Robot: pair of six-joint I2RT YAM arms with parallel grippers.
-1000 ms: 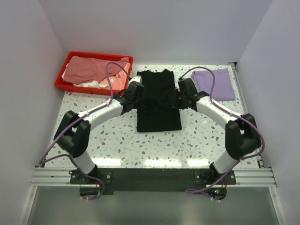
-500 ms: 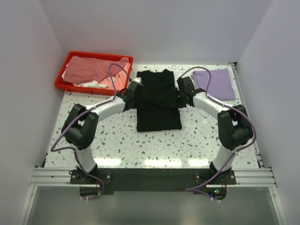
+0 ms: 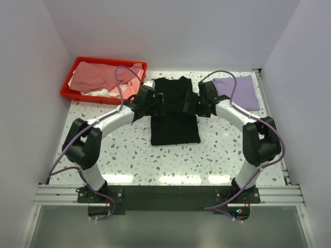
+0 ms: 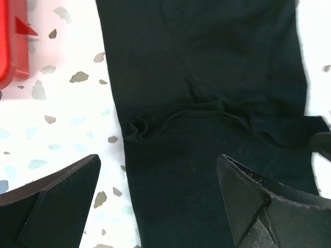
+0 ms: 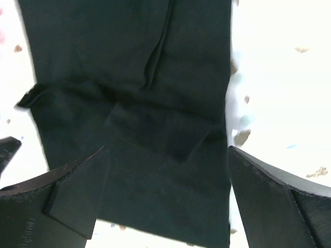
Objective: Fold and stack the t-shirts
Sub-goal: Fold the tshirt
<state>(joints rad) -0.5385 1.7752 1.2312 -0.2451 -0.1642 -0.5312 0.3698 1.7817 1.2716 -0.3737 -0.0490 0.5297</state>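
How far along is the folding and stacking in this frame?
Done: the purple t-shirt lies folded at the far right. In hand: the black t-shirt is folded into a narrow strip at centre, left arm and right arm over its middle, jaws open. Left: finishing that fold, stacking it, and the pink shirt and white shirt heaped in the red bin.

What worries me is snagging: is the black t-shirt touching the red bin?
Apart. The left wrist view shows bare speckled table between the red bin and the black t-shirt.
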